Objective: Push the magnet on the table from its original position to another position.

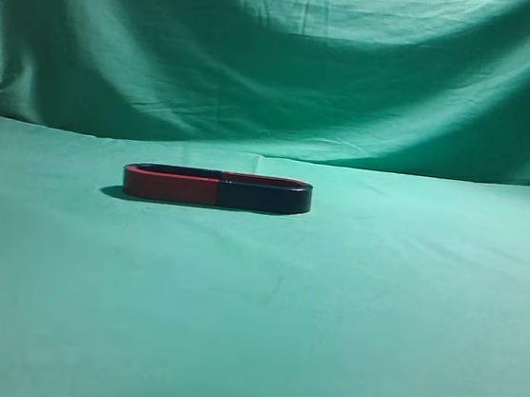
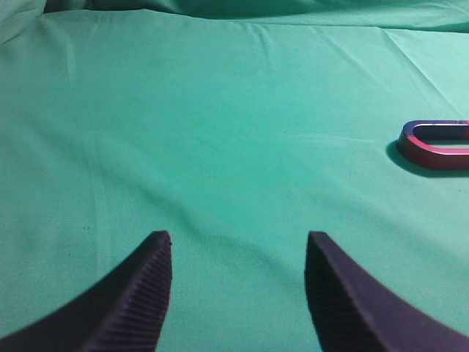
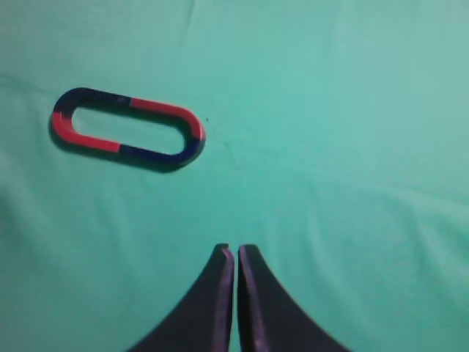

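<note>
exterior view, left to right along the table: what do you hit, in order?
Bare green table → red-faced magnet → dark-faced magnet, joined end to end in one oval → bare cloth again. No gripper in this view.

Wrinkled green cloth backdrop (image 1: 291,58) hangs behind, folds shadowed; dim, even light; no walls visible.

Green-cloth table (image 1: 344,342) w/ two U magnets lying flat, ends touching: each half dark, half red.
</note>
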You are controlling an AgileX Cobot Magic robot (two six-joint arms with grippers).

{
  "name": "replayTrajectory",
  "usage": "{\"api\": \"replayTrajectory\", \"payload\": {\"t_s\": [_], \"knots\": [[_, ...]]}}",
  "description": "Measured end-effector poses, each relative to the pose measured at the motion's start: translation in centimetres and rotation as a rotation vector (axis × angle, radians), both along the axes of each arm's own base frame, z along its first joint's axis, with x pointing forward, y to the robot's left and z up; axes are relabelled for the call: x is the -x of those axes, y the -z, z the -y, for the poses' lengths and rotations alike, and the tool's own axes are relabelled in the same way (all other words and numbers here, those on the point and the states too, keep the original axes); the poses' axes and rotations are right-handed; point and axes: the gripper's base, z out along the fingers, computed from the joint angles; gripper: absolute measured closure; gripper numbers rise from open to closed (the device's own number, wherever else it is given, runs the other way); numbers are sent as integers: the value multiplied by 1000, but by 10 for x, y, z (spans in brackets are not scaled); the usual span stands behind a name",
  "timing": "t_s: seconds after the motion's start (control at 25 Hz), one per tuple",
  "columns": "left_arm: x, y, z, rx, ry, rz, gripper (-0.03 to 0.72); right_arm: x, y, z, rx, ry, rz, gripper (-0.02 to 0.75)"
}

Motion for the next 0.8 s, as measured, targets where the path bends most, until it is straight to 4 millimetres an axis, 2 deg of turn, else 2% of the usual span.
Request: {"api": "replayTrajectory", "payload": {"t_s": [0.24, 0.4, 0.8], "knots": [[0, 0, 0, 0, 0, 0, 316, 66, -1, 31, -55, 23, 116, 738], [0, 0, 0, 0, 0, 0, 316, 105, 9, 48, -95, 29, 200, 738], [0, 0, 0, 0, 0, 0, 316, 181, 37, 81, -186, 35, 347, 738]]}}
